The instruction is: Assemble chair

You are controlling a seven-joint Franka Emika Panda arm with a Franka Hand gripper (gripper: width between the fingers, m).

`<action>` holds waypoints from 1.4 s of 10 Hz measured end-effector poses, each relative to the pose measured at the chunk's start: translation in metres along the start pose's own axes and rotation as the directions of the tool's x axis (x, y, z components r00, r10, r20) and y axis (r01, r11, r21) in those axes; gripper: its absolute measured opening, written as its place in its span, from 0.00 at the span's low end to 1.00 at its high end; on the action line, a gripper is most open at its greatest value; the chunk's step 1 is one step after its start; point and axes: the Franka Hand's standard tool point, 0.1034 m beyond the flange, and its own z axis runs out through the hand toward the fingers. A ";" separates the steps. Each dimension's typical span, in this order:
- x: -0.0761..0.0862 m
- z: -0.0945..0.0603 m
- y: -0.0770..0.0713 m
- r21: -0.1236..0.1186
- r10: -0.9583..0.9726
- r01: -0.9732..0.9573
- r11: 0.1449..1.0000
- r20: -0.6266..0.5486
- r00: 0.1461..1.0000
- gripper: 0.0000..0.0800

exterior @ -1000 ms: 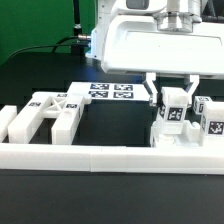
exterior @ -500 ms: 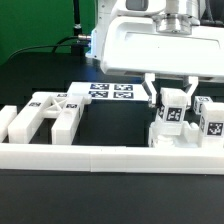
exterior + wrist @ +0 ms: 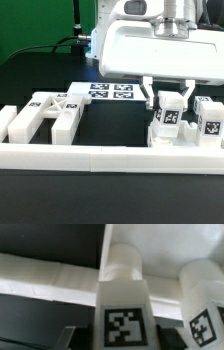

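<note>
My gripper (image 3: 168, 100) hangs over the right side of the table, its fingers (image 3: 148, 96) spread either side of an upright white chair leg (image 3: 167, 115) with a tag on its face. The leg stands on a white chair part (image 3: 180, 138) against the rail. In the wrist view the same leg (image 3: 122, 308) rises between the fingers (image 3: 70, 338) of my gripper (image 3: 122, 341), with the dark finger pads against both sides. A second tagged leg (image 3: 210, 120) stands close beside it and also shows in the wrist view (image 3: 200, 297).
More white chair parts (image 3: 48, 112) lie at the exterior view's left, against the long white border rail (image 3: 100, 156) along the front. The marker board (image 3: 108, 92) lies behind them. A green wall and cables are at the back.
The fingers have stayed just as far apart at the leg, and the leg sits at about the same height between them. The arm has hardly moved.
</note>
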 end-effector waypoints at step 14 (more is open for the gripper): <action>0.005 -0.008 0.006 0.011 0.011 -0.011 1.000 0.043 0.999 0.81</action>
